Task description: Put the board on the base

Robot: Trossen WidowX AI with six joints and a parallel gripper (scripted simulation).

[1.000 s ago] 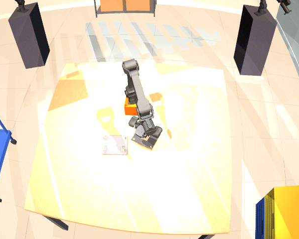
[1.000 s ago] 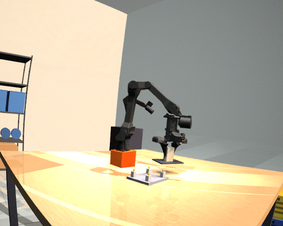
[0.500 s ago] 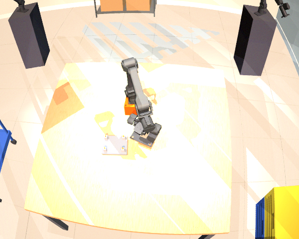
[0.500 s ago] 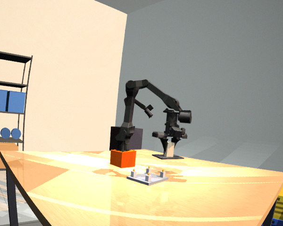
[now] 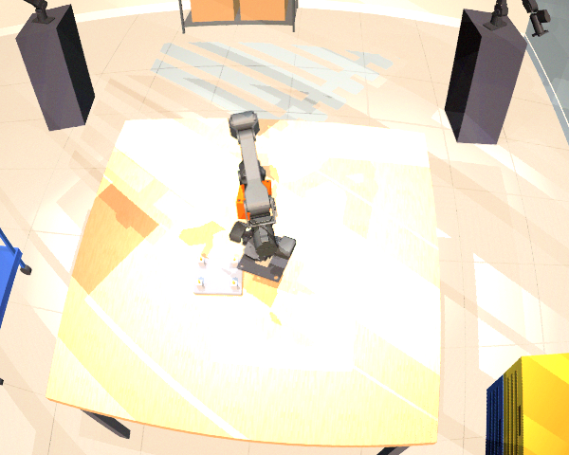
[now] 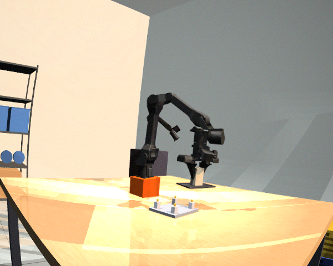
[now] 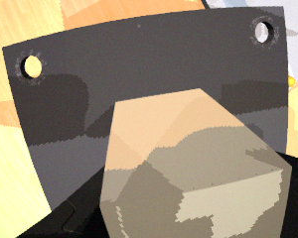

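On the surface [image 5: 216, 391] [image 6: 218, 243], the base [image 5: 218, 274] [image 6: 173, 214] lies left of the board [image 5: 260, 268] [image 6: 183, 185] [image 7: 154, 55] in the top view, apart from it. In the exterior view, the base is before both the mounting block [image 6: 144, 186] and the board. The handle [image 6: 197, 175] [image 7: 189, 149] stands on the board, between the fingers of the end effector [image 5: 264, 249] [image 6: 198, 168].
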